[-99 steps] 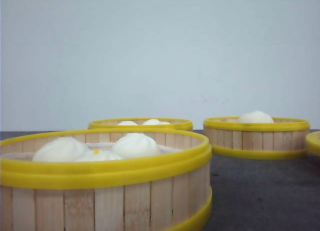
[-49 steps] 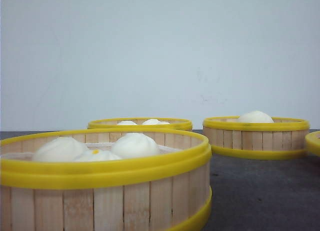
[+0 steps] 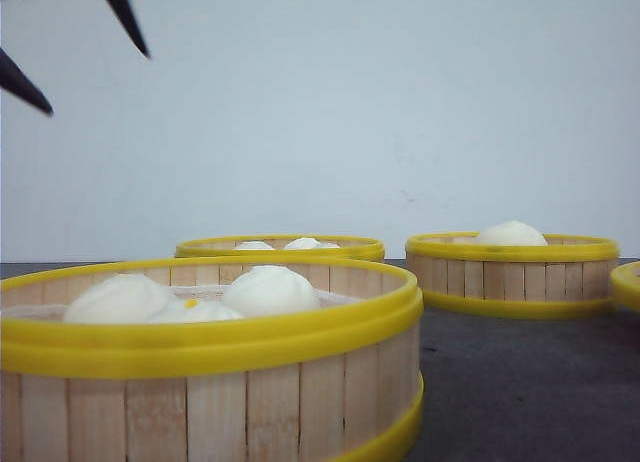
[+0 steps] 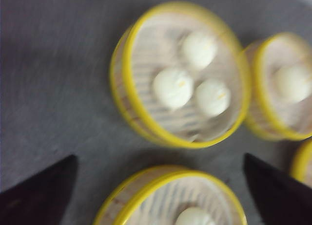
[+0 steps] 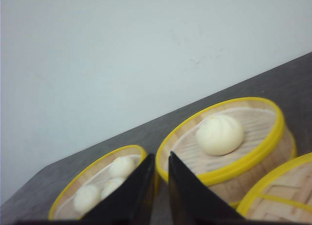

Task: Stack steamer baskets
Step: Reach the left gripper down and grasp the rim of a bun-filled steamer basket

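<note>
**Left arm enters above the baskets**

Appearing high over the nearest steamer basket (image 3: 210,352), the left gripper (image 3: 70,42) shows dark fingertips where a moment ago the front view held only bare wall. Its fingers stand wide apart and hold nothing. From its wrist camera, blurred by motion, it hangs above the three-bun basket (image 4: 180,74), with another basket (image 4: 170,198) between its tips. Behind the nearest basket sit a second (image 3: 281,248) and, off to that one's right, a single-bun basket (image 3: 513,272); none is stacked yet. The right gripper (image 5: 161,186) has its fingers nearly together, empty. Likely the first pick is starting.
</note>
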Tool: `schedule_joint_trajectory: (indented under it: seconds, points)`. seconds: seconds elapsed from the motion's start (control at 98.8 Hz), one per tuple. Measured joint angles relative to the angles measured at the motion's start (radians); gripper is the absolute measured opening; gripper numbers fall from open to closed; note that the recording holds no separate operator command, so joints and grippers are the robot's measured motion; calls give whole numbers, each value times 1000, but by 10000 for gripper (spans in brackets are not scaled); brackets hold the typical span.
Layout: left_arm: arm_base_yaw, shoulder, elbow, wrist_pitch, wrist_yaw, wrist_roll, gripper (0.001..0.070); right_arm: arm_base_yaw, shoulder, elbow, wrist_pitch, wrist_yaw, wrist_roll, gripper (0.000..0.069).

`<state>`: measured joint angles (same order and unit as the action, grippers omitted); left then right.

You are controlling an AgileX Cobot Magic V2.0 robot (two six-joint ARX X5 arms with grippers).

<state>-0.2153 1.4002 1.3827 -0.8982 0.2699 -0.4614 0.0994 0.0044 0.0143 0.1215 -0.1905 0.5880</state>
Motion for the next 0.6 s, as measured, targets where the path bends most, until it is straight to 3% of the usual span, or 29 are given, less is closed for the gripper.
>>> schedule_joint_trajectory:
  seconds: [0.121,0.243,0.375,0.597]
  points:
    - [0,229,262,-172,12,56,694,0,0,0,0,-18,16,49]
    - [-10,365,416,-274,-10,99,694,0,0,0,0,-19,22,49]
    - [-29,461,451,-347,-85,146,693,0,0,0,-1,-19,23,49]
    - [-50,599,451,-354,-95,180,693,0,0,0,-5,-19,23,49]
